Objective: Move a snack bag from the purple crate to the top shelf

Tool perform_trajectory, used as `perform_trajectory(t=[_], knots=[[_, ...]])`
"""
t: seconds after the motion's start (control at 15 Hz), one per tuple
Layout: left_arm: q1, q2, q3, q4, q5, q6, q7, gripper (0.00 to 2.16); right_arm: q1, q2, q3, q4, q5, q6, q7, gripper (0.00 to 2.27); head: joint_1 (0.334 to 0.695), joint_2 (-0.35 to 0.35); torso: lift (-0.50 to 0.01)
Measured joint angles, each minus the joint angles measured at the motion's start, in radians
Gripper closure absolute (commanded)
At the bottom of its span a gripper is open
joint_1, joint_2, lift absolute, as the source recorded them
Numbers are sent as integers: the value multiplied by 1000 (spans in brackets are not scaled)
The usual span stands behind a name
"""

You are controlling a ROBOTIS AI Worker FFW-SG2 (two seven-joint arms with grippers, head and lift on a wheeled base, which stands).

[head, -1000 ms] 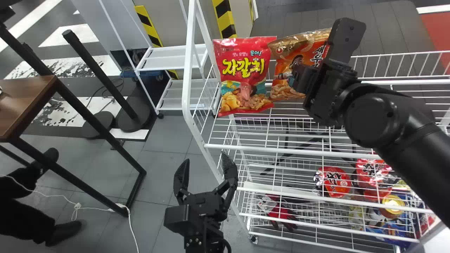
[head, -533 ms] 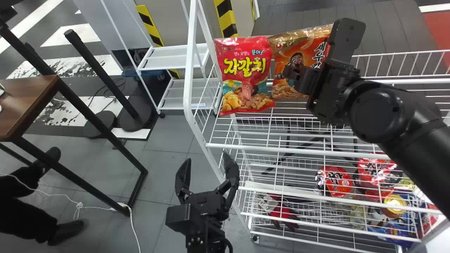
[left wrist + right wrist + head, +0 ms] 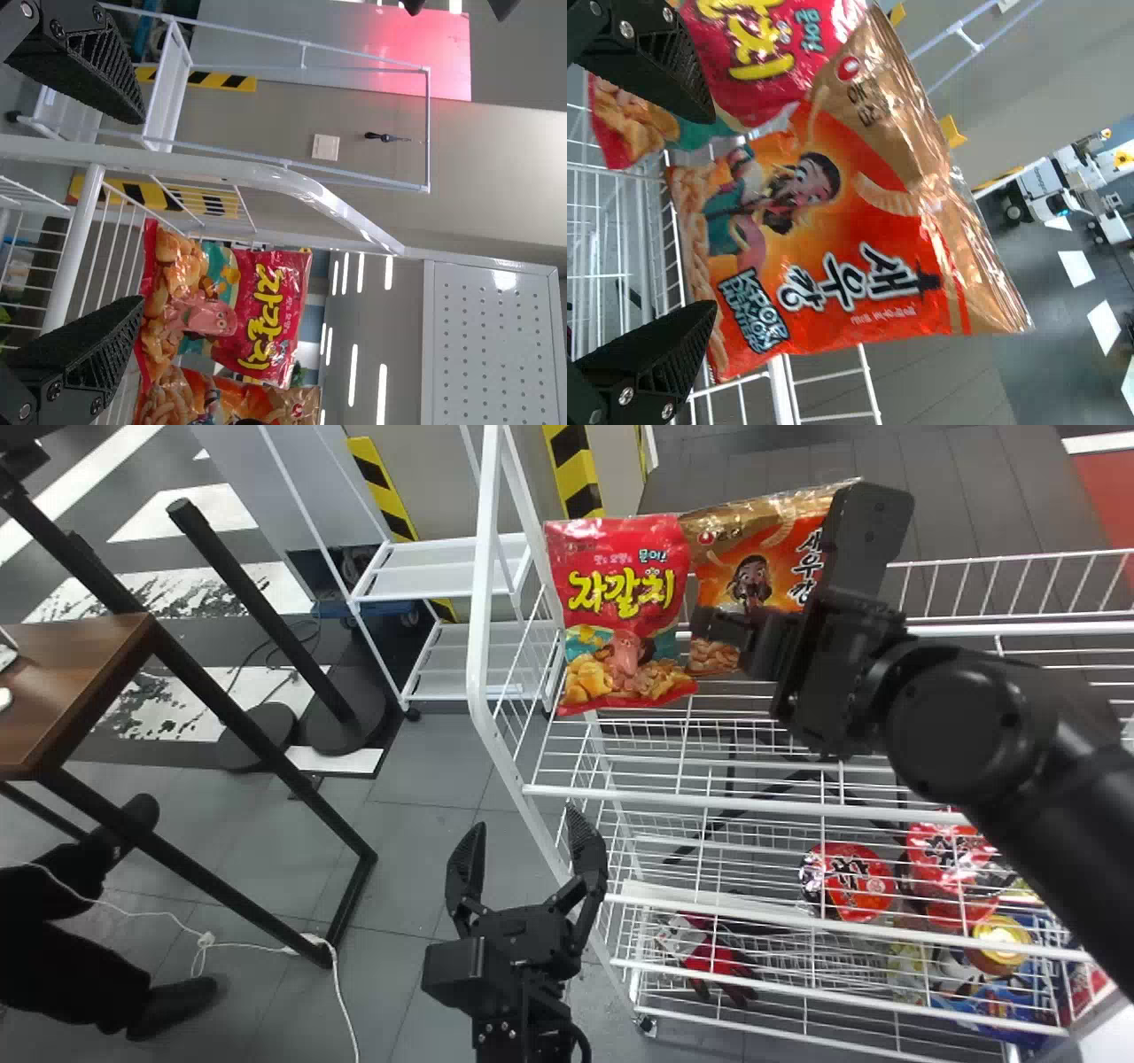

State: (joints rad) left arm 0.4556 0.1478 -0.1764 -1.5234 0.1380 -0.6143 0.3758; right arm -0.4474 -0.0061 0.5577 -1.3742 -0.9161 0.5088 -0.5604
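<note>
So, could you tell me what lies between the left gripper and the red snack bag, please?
In the head view, the white front rail and shelf wires lie between the left gripper and the red bag.

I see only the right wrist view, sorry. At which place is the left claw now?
Observer: The left claw is over the floor, just beyond the left side of the white rack, its fingers spread apart.
Operator: Thank you. The red bag is cut in my view. At which end of the rack is it?
Observer: At the left end, right behind the corner post, with the orange bag next to it on the right.
Operator: And something is lower in the rack?
Observer: Yes, a red and dark glove lies low toward the left side.
</note>
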Motion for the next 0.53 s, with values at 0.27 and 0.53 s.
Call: perform_trajectory(t=[0.27,0.53], knots=[[5,-1,0,-10,-1,0,0,97,174,0,-13,-289,94,263,0,60,695,350,0],[13,0,0,-23,-4,0,0,97,362,-55,-48,-555,223,312,32,73,695,350,0]])
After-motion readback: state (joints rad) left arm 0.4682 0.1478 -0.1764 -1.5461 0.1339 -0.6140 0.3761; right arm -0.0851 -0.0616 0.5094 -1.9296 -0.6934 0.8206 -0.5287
